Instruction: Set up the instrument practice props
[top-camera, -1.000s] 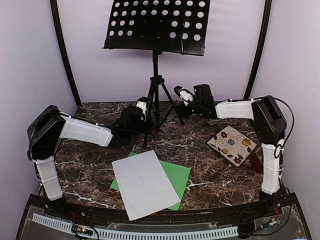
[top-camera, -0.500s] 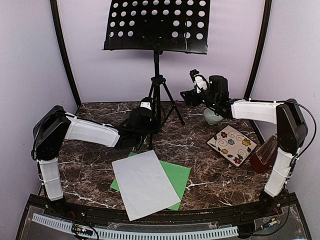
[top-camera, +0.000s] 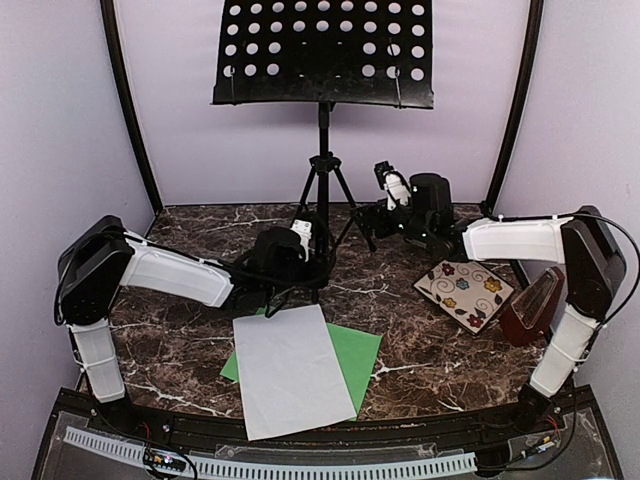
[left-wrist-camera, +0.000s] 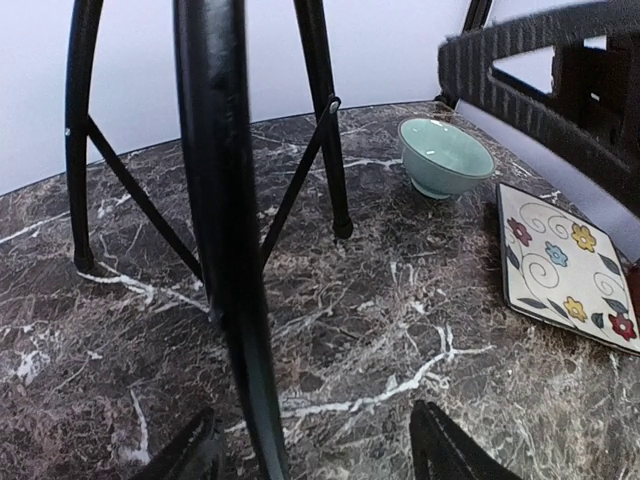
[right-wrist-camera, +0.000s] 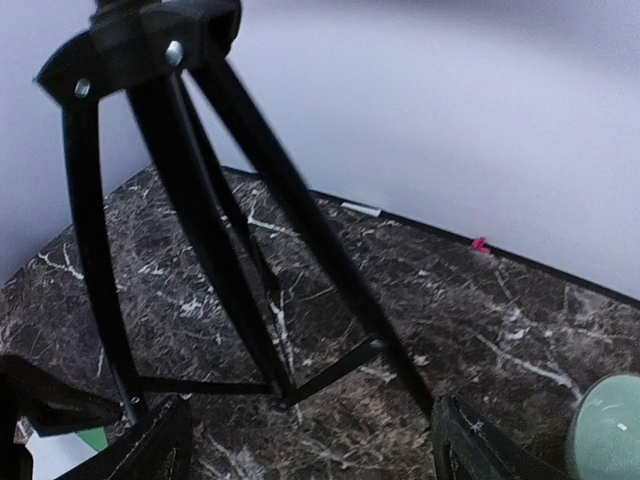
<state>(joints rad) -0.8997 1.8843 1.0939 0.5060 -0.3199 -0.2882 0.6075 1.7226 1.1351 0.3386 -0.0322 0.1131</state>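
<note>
The top view looks down from high behind the arms, across the whole surface (top-camera: 170, 345) to the back wall. Both wrist views sit low and close, facing the stand's tripod (left-wrist-camera: 225, 200) from left and right; they share it and the pale-green bowl (left-wrist-camera: 445, 155).

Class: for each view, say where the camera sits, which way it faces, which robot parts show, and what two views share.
Top: above and behind the left arm and right arm, facing the back wall and music stand.
Left wrist: low, facing right past a stand leg to the bowl; own fingertips show.
Right wrist: low, facing left at the stand's legs; own fingertips show.
Shared: both wrist views show the bowl.
</note>
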